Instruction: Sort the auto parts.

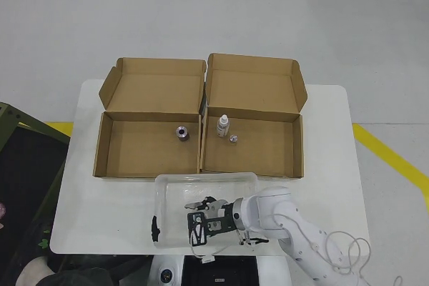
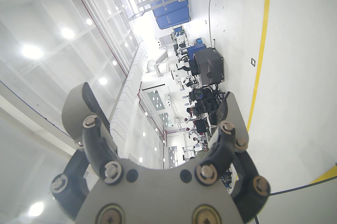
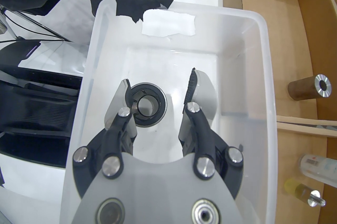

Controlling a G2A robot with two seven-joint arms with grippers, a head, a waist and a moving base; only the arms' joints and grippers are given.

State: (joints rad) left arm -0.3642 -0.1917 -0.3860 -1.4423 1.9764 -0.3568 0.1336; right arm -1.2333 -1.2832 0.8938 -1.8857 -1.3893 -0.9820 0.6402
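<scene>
White surface [image 1: 329, 129] carries two open cardboard boxes side by side, with a clear plastic tub [image 1: 207, 176] just in front of them. Right tool [image 3: 160, 82] sits inside the tub, released, fingers spread. A black bearing [image 3: 147, 106] lies flat on the tub floor between them, and one finger overlaps its rim. Left tool [image 2: 158, 101] is released, grasping nothing, and faces the room. Left box [image 1: 129, 154] holds a metal cylinder [image 1: 180, 131]. Right box [image 1: 272, 154] holds a small bottle [image 1: 223, 126] and, just beside it, a small threaded stud [image 1: 234, 138].
</scene>
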